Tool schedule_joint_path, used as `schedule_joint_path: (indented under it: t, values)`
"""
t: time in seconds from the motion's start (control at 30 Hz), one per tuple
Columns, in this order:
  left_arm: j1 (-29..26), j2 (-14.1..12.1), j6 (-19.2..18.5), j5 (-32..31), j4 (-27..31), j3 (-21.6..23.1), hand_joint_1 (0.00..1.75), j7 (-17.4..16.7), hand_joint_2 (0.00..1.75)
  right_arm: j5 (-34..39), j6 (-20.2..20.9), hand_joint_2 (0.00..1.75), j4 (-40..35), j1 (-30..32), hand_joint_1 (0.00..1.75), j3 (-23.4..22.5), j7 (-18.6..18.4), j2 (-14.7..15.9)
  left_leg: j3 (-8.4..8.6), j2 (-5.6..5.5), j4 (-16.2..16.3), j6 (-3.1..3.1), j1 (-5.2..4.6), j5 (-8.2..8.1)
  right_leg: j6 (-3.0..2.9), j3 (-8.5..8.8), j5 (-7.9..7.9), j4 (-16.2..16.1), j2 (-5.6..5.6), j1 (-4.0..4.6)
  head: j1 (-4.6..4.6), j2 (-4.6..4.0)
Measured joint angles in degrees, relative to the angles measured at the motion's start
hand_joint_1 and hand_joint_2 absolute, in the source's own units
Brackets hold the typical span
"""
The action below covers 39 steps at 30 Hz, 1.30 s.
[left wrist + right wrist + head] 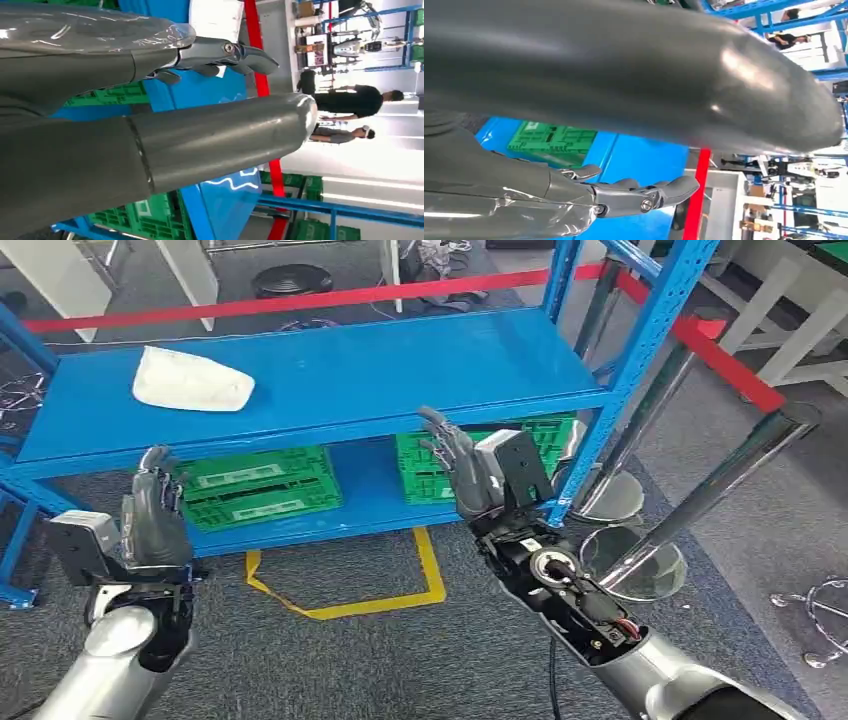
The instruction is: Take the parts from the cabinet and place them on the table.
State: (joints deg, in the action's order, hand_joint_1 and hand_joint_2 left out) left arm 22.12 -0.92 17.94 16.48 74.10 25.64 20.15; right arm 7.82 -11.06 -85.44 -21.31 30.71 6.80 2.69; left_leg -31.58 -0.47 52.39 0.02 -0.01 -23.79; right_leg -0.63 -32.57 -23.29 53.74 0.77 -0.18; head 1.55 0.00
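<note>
Your left hand [155,515] raised before shelf edge, fingers apart, grasping nothing. Right hand [460,468] likewise released, fingers extended toward blue rack shelf [400,370]. Both sit short of shelf, likely staged for reach. Task's part, white bagged item [192,380] (contents unclear), lies on upper shelf, left side, well apart from both hands. Green crates [262,488] sit on lower shelf. Left hand nearer; judge it better suited for pickup.
</note>
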Motion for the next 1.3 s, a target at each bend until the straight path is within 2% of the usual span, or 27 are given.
schedule_joint_path:
  t: [0.1,0.27,0.4,0.43,0.47,0.5,0.53,0.6,0.63,0.67,0.7,0.73,0.77,0.8,0.83,0.87,0.93,0.97,1.0,1.03,1.1,1.13,1.17,1.2,1.23,1.27,1.3]
  values:
    - [0.0,0.0,0.0,0.0,0.0,0.0,0.0,0.0,0.0,0.0,0.0,0.0,0.0,0.0,0.0,0.0,0.0,0.0,0.0,0.0,0.0,0.0,0.0,0.0,0.0,0.0,0.0,0.0,0.0,0.0,0.02,0.0]
    - [0.0,0.0,0.1,-0.1,0.0,0.0,0.0,0.0,0.0,0.0,0.1,0.0,0.0,0.0,0.0,0.0,0.1,0.0,-0.23,0.01,0.6,0.46,-0.07,-0.33,0.2,0.02,-0.04,0.0,-0.01,-0.08,-0.13,0.0]
    - [0.0,0.0,0.1,-0.2,0.0,0.0,0.0,0.0,0.0,0.1,0.2,0.0,0.0,-0.1,0.0,0.0,0.3,0.0,-0.4,0.0,0.7,0.92,-0.19,-0.6,0.78,0.08,-0.06,-0.2,-0.02,-0.21,-0.13,0.0]
    - [0.0,0.0,0.1,-0.3,0.0,0.0,0.0,0.0,0.0,0.1,0.2,0.0,0.0,-0.1,0.0,0.0,0.4,0.0,0.01,0.02,0.0,1.18,0.13,-0.41,1.07,0.25,-0.2,-0.3,-0.01,0.01,-0.2,0.0]
    - [0.0,0.0,0.1,-0.3,0.0,0.0,0.0,0.0,0.0,0.1,0.2,0.0,0.0,-0.1,0.0,0.0,0.5,0.0,0.74,0.23,-0.7,1.23,0.63,-0.15,1.22,-0.39,-0.58,0.5,-0.24,-0.18,-0.04,0.0]
    - [0.1,0.0,0.1,-0.3,0.0,0.0,0.0,0.0,0.0,0.1,0.2,0.0,0.0,-0.2,0.0,0.0,0.6,0.0,1.1,0.23,-0.8,1.48,0.72,-0.26,1.33,-1.44,-2.21,3.3,-0.26,-0.08,0.15,0.0]
    - [0.1,0.0,0.0,-0.3,0.0,0.0,0.0,0.0,0.0,0.0,0.2,0.0,0.0,-0.2,0.0,0.0,0.7,0.0,1.27,0.26,-0.8,1.55,0.71,-0.35,1.49,-3.48,-4.14,7.7,-0.26,-0.17,0.54,0.0]
    - [-0.1,0.0,0.0,-0.3,0.0,0.0,0.0,0.0,0.0,0.0,0.1,0.0,0.0,0.1,0.0,0.0,0.7,0.0,1.55,0.27,-0.7,1.55,0.75,-0.74,1.96,-8.74,-7.6,17.7,-0.28,-0.54,0.85,0.0]
    - [-0.3,0.0,0.0,-0.3,0.0,0.0,0.0,0.0,0.0,0.0,0.1,0.0,0.0,0.3,0.0,0.0,0.7,0.0,1.83,0.23,-0.7,1.37,0.85,-1.02,2.15,-10.16,-7.5,19.7,-0.3,-0.76,1.05,0.0]
    - [-0.4,0.0,0.0,-0.3,0.0,0.0,0.0,0.0,0.0,0.0,0.1,0.0,0.0,0.5,0.0,0.0,0.7,0.0,2.31,0.15,-0.7,1.15,1.01,-1.48,2.4,-9.86,-5.77,18.3,-0.33,-1.0,1.2,0.0]
    - [-0.5,0.0,0.0,-0.3,0.0,0.0,0.0,0.0,0.0,0.0,0.0,0.0,0.0,0.5,0.0,0.0,0.7,0.0,2.87,0.09,-0.6,0.8,1.24,-1.94,2.66,-8.31,-3.05,14.6,-0.43,-1.24,1.31,0.0]
    - [-0.5,0.0,0.0,-0.3,0.0,0.0,0.0,-0.1,0.0,0.0,0.0,0.0,0.0,0.4,0.0,0.0,0.7,0.0,3.49,0.03,-0.5,0.44,1.52,-2.52,3.01,-5.8,0.21,9.2,-0.5,-1.54,1.46,0.0]
    - [-0.5,0.0,0.0,-0.3,0.0,0.0,0.0,-0.1,0.0,0.0,0.0,0.0,0.0,0.4,0.0,0.0,0.7,0.0,4.08,0.0,0.0,-0.1,1.7,-3.34,3.58,-3.39,2.76,3.1,-0.66,-1.97,1.68,0.0]
    - [-0.4,0.0,0.0,-0.4,0.0,0.0,0.0,-0.1,0.0,-0.1,0.0,0.0,0.2,0.4,0.0,0.0,0.7,0.0,3.78,-0.14,0.0,-0.64,1.36,-3.71,4.02,-2.29,1.04,3.0,-0.35,-1.51,1.92,-0.02]
    - [-0.3,0.0,0.0,-0.4,0.0,0.0,0.0,-0.2,0.0,-0.3,0.0,0.0,0.2,0.3,0.0,0.0,0.7,0.0,3.35,-0.12,0.9,-0.88,1.17,-3.79,3.04,-1.72,0.29,1.7,-0.23,-1.66,2.08,0.0]
    - [-0.3,0.0,0.0,-0.5,0.0,0.0,0.0,-0.1,0.0,-0.3,0.0,0.0,0.2,0.7,0.0,0.0,0.6,0.0,3.19,-0.17,0.7,-1.06,1.21,-3.8,2.33,-2.1,0.08,2.4,-0.2,-1.46,1.66,0.0]
    - [-0.5,0.0,0.0,-0.5,0.0,0.1,0.0,-0.1,0.0,-0.7,-0.3,0.0,0.2,0.6,0.0,-0.1,0.7,0.0,3.62,-0.06,0.6,-1.71,1.42,-4.34,1.19,-2.02,-0.72,2.6,0.05,-1.3,1.33,0.0]
    - [-0.4,0.0,0.0,-0.6,0.0,0.1,0.0,-0.1,0.0,-0.7,-0.3,0.0,0.1,0.6,0.0,-0.1,0.6,0.0,3.57,0.1,1.2,-1.95,1.52,-4.8,0.72,-1.37,-1.03,2.5,0.12,-1.43,1.14,0.0]
    - [-0.2,0.0,0.0,-0.6,0.0,0.1,0.0,-0.1,0.0,-0.9,-0.3,0.0,0.1,0.5,0.0,-0.1,0.7,0.0,2.25,0.24,4.1,-2.06,1.53,-5.42,0.28,-0.84,-1.4,2.5,0.11,-1.42,0.59,0.0]
    - [-0.1,0.0,0.0,-0.7,0.0,0.1,0.0,-0.1,0.0,-0.9,-0.4,0.0,0.0,0.4,0.0,-0.1,0.6,0.0,-0.72,0.26,9.0,-2.18,1.46,-6.8,0.02,-0.45,-1.77,2.5,0.06,-1.37,0.33,0.0]
    - [-0.4,0.0,0.0,-0.7,0.0,0.1,0.0,-0.1,0.0,-1.0,-0.4,0.0,0.0,0.6,0.0,0.0,0.5,0.0,-7.97,0.27,19.2,-2.28,1.38,-9.34,-0.33,0.21,-2.58,2.5,0.02,-1.07,-0.33,0.0]
    - [-0.6,0.0,0.0,-0.7,0.0,0.1,0.0,-0.1,0.0,-1.0,-0.5,0.0,0.1,0.7,0.0,-0.1,0.4,0.0,-10.74,0.27,21.8,-2.06,1.35,-9.07,-0.48,0.7,-3.01,2.5,0.09,-0.87,-0.39,0.0]
    - [-0.7,0.0,0.0,-0.7,0.0,0.1,0.0,-0.1,0.0,-1.2,-0.5,0.0,0.0,0.7,0.0,-0.1,0.3,0.0,-11.81,0.26,21.2,-1.59,1.13,-7.02,-0.56,1.3,-3.49,2.4,0.23,-0.69,-0.35,0.0]
    - [-0.7,0.0,0.0,-0.7,0.0,0.1,0.0,-0.1,0.0,-1.3,-0.6,0.0,0.0,0.7,0.0,-0.1,0.2,0.0,-11.27,0.25,17.7,-0.95,0.74,-3.6,-0.59,2.05,-4.02,2.4,0.4,-0.5,-0.46,0.0]
    - [-0.7,0.0,0.0,-0.8,0.0,0.1,0.0,-0.1,0.0,-1.4,-0.6,0.0,0.0,0.7,0.0,-0.1,0.2,0.0,-9.71,0.23,12.4,-0.09,0.26,0.32,-0.59,2.82,-4.52,2.3,0.54,-0.32,-0.68,0.0]
    - [-0.6,0.0,0.0,-0.9,0.0,0.1,0.0,-0.1,0.0,-1.6,-0.6,0.0,0.0,0.7,0.0,-0.1,0.2,0.0,-7.79,0.21,6.5,1.03,-0.39,4.13,-0.59,3.56,-5.02,2.2,0.53,-0.18,-0.72,0.0]
    - [-0.6,-0.1,0.0,-0.9,0.0,0.1,0.0,-0.1,0.0,-1.7,-0.6,0.0,0.1,0.8,0.0,-0.1,0.2,0.0,-6.41,0.61,3.7,2.29,-0.93,4.11,-0.57,4.09,-5.37,1.8,0.43,-0.47,-0.57,0.0]
